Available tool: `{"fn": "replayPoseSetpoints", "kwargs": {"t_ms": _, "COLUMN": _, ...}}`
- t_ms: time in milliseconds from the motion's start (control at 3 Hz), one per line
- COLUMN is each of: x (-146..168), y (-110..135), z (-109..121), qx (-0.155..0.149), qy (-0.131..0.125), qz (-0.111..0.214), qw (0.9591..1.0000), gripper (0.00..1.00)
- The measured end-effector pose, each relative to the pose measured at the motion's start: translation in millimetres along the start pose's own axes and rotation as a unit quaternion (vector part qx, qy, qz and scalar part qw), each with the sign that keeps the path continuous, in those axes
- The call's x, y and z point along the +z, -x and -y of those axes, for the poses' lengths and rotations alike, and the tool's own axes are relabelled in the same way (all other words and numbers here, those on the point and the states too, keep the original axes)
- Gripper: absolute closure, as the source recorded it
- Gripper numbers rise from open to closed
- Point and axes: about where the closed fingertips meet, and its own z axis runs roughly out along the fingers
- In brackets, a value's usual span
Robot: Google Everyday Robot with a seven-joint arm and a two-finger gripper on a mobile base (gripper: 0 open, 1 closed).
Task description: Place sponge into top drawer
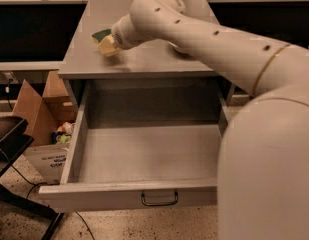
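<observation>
**Grey cabinet top (144,60) and speckled floor (204,225)**

Just above the cabinet top, towards its left side: the sponge (100,34), green side up, held in the gripper (108,47). On the floor, low to the gripper's left: an open cardboard box (38,115) and a dark stand foot (29,205).

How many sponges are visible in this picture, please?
1. The sponge is held in the gripper, which is low over the left part of the desk top. The open top drawer shows none; the arm may hide others.
</observation>
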Motion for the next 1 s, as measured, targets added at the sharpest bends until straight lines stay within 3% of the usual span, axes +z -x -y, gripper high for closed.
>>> {"fn": "replayPoseSetpoints", "kwargs": {"t_ms": 333, "x": -91, "y": -11, "z": 0, "qx": -0.033, "qy": 0.001, "qz": -0.037, "qw": 0.9988, "gripper": 1.00}}
{"fn": "replayPoseSetpoints", "kwargs": {"t_ms": 667, "x": -189, "y": -58, "z": -18, "qx": -0.015, "qy": 0.034, "qz": -0.100, "qw": 0.9943, "gripper": 1.00}}
{"fn": "replayPoseSetpoints", "kwargs": {"t_ms": 1000, "x": -234, "y": -118, "z": -45, "qx": 0.039, "qy": 0.051, "qz": -0.120, "qw": 0.9907, "gripper": 1.00}}
